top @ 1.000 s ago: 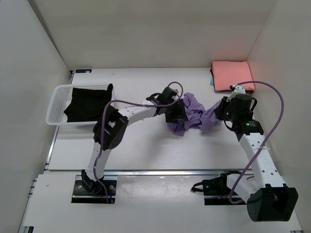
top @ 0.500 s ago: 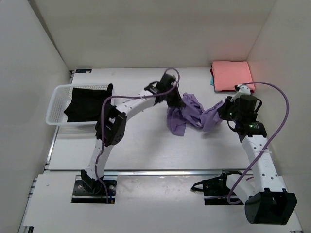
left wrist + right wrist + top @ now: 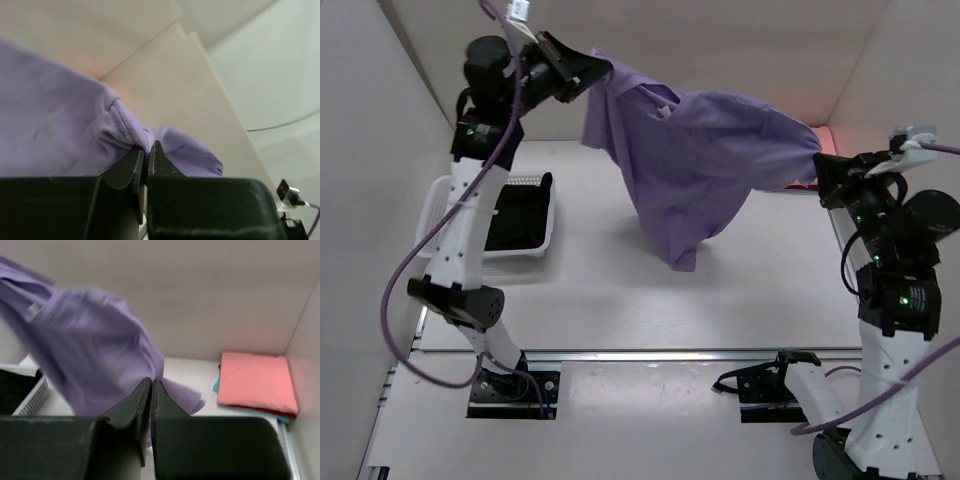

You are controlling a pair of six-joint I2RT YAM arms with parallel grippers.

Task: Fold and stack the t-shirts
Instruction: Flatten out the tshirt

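As jaws pinch lilac shirt (image 3: 700, 160), black shirt (image 3: 520, 215) part-hidden.

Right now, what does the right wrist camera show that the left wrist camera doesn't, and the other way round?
Only the right wrist view: the folded salmon-pink shirt lying on a teal shirt near the back corner, plus the white basket holding the black shirt. Only the left wrist view: a stitched hem pinched in the left fingers, and a purple cable. Both: the lilac shirt, with the right fingers shut on it too.
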